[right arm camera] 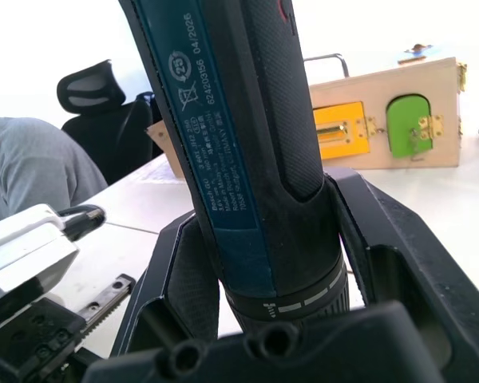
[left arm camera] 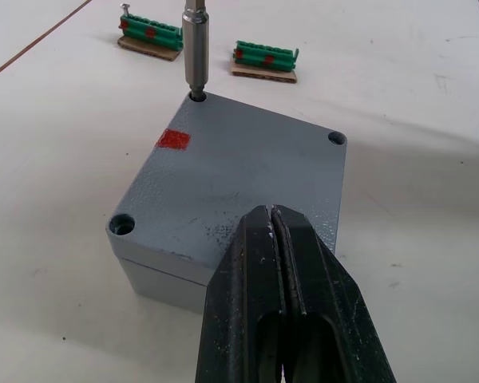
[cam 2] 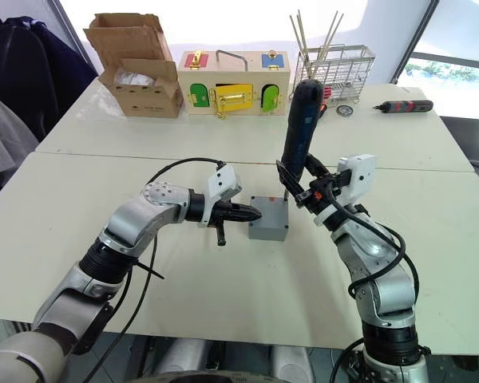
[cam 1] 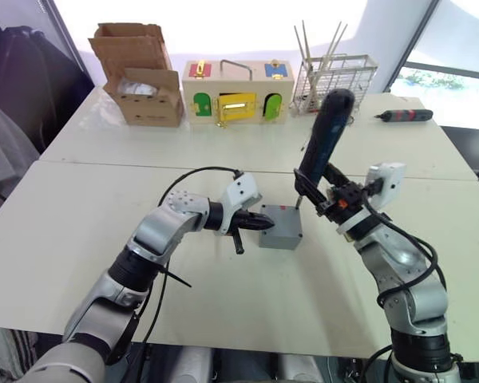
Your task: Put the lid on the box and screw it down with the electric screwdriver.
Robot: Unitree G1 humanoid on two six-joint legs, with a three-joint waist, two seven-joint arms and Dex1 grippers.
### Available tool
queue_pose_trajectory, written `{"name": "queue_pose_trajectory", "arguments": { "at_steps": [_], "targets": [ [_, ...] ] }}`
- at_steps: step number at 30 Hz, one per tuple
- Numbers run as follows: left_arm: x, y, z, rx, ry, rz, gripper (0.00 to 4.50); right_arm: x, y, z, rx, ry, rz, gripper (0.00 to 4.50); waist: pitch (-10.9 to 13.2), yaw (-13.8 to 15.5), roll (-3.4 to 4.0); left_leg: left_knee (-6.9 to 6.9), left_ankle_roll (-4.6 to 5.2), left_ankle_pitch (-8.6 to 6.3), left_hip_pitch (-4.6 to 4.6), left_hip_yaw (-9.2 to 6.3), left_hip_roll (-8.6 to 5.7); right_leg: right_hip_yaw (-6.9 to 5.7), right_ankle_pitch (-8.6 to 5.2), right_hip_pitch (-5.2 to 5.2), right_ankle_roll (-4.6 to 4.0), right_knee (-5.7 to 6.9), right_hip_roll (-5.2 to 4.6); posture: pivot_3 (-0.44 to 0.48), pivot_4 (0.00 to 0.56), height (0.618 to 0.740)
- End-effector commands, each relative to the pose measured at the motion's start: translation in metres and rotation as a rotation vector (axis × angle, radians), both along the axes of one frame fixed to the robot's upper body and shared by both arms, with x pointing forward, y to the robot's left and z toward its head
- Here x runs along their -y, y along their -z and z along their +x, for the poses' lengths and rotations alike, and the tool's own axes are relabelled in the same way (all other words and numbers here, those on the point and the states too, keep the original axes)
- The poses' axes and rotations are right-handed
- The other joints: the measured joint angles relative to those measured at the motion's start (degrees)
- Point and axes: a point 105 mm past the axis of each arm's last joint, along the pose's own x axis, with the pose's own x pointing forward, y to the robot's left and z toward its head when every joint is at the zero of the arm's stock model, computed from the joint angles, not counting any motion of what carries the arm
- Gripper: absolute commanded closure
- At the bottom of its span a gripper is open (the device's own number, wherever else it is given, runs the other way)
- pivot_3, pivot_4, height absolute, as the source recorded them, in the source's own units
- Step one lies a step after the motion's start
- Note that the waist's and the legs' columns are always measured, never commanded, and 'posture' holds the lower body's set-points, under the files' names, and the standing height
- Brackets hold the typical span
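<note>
The grey box (cam 1: 279, 234) stands mid-table with the lid (left arm camera: 239, 171) seated on top; a red mark shows on the lid. My left gripper (cam 1: 267, 223) is shut, and its tips (left arm camera: 273, 214) are at the lid's left part. My right gripper (cam 1: 322, 196) is shut on the electric screwdriver (cam 1: 326, 134), a dark blue-black tool held nearly upright and leaning slightly. Its metal bit (left arm camera: 195, 44) stands in the lid's corner screw hole on the side away from my left gripper. The right wrist view has the screwdriver body (right arm camera: 247, 144) clamped between the black fingers (right arm camera: 387, 255).
At the back of the table stand a cardboard box (cam 1: 140, 76), a wooden box with coloured doors (cam 1: 235, 94) and a wire rack (cam 1: 335, 76). A small dark driver (cam 1: 407, 116) lies far right. Two green connector strips (left arm camera: 150, 36) lie to the right of the box. A person in grey (right arm camera: 24, 175) sits at the left.
</note>
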Motion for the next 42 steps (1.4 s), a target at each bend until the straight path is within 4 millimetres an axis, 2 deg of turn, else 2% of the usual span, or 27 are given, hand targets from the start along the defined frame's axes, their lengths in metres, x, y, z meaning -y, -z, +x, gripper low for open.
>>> {"name": "queue_pose_trajectory", "arguments": {
  "at_steps": [1, 16, 26, 29, 31, 33, 34, 36, 37, 40, 42],
  "targets": [
    [-0.001, 0.001, -0.001, 0.002, -0.001, 0.003, 4.50, 0.001, 0.051, 0.002, -0.208, 0.004, -0.015, 2.62, 0.00, 0.01, 0.00, 0.00, 0.00, 0.00, 0.00, 0.00, 0.00, 0.00, 0.00, 0.00, 0.00, -0.01, 0.00, 0.000, 0.150, 0.739],
    [0.000, 0.003, -0.002, -0.001, 0.006, 0.011, 4.50, -0.001, 0.052, 0.000, -0.200, -0.003, -0.027, 2.62, -0.01, 0.00, -0.01, 0.00, 0.01, -0.01, 0.01, -0.02, 0.01, 0.00, 0.00, 0.02, 0.00, -0.03, 0.00, 0.000, 0.150, 0.739],
    [0.001, 0.004, -0.001, -0.002, 0.006, 0.011, 4.50, -0.003, 0.034, 0.004, -0.144, -0.010, -0.035, 2.62, -0.01, 0.00, 0.00, -0.01, 0.03, -0.02, 0.00, -0.02, 0.00, 0.00, 0.00, 0.01, 0.00, -0.05, 0.00, 0.000, 0.150, 0.739],
    [-0.001, 0.004, -0.001, 0.000, 0.003, 0.011, 4.50, -0.003, 0.011, 0.004, -0.087, -0.016, -0.047, 2.62, 0.00, 0.03, 0.01, -0.01, 0.03, -0.02, 0.00, -0.02, 0.00, 0.00, 0.00, 0.01, 0.00, -0.06, -0.01, 0.000, 0.150, 0.739],
    [-0.006, 0.003, -0.005, 0.006, 0.014, 0.018, 4.50, -0.005, -0.032, 0.001, 0.004, -0.051, -0.059, 2.62, 0.07, -0.03, 0.11, -0.01, 0.03, -0.02, -0.01, -0.02, 0.00, 0.00, 0.00, 0.01, -0.01, -0.07, -0.01, 0.000, 0.150, 0.739],
    [-0.008, 0.002, -0.008, 0.013, 0.020, 0.022, 4.50, -0.009, -0.055, -0.004, 0.045, -0.081, -0.072, 2.62, 0.14, -0.05, 0.21, -0.01, 0.02, -0.02, -0.15, 0.02, -0.02, 0.03, 0.00, -0.17, -0.01, -0.08, -0.09, 0.000, 0.150, 0.739],
    [-0.009, 0.002, -0.008, 0.016, 0.018, 0.022, 4.50, -0.009, -0.060, -0.005, 0.047, -0.088, -0.077, 2.62, 0.17, -0.03, 0.24, -0.02, 0.02, -0.02, -0.22, 0.00, -0.02, 0.01, 0.00, -0.25, -0.01, -0.08, -0.09, 0.000, 0.150, 0.739],
    [-0.011, -0.004, -0.010, 0.023, 0.028, 0.013, 4.50, -0.009, -0.091, -0.012, 0.075, -0.155, -0.059, 2.62, 0.41, 0.00, 0.44, -0.08, -0.07, 0.04, -0.30, 0.01, -0.02, 0.00, 0.00, -0.37, -0.01, -0.05, -0.12, 0.000, 0.150, 0.739],
    [-0.012, -0.006, -0.011, 0.024, 0.033, 0.008, 4.50, -0.010, -0.100, -0.015, 0.078, -0.183, -0.054, 2.62, 0.59, -0.01, 0.56, -0.08, -0.13, 0.07, -0.36, 0.03, -0.05, 0.01, 0.00, -0.40, -0.01, -0.09, -0.16, 0.000, 0.150, 0.739],
    [-0.011, -0.026, -0.011, 0.051, 0.041, -0.045, 4.50, -0.001, -0.130, -0.013, 0.074, -0.195, -0.004, 2.62, 0.79, 0.03, 0.56, -0.05, -0.08, 0.05, -0.39, 0.05, -0.07, 0.00, 0.00, -0.40, -0.01, -0.08, -0.23, 0.000, 0.150, 0.739],
    [-0.010, -0.040, -0.010, 0.067, 0.042, -0.084, 4.50, 0.012, -0.140, -0.005, 0.042, -0.138, 0.041, 2.62, 0.83, 0.05, 0.51, -0.04, 0.00, 0.00, -0.40, 0.04, -0.07, 0.00, 0.00, -0.40, -0.01, -0.10, -0.24, 0.000, 0.150, 0.739]
  ]
}}
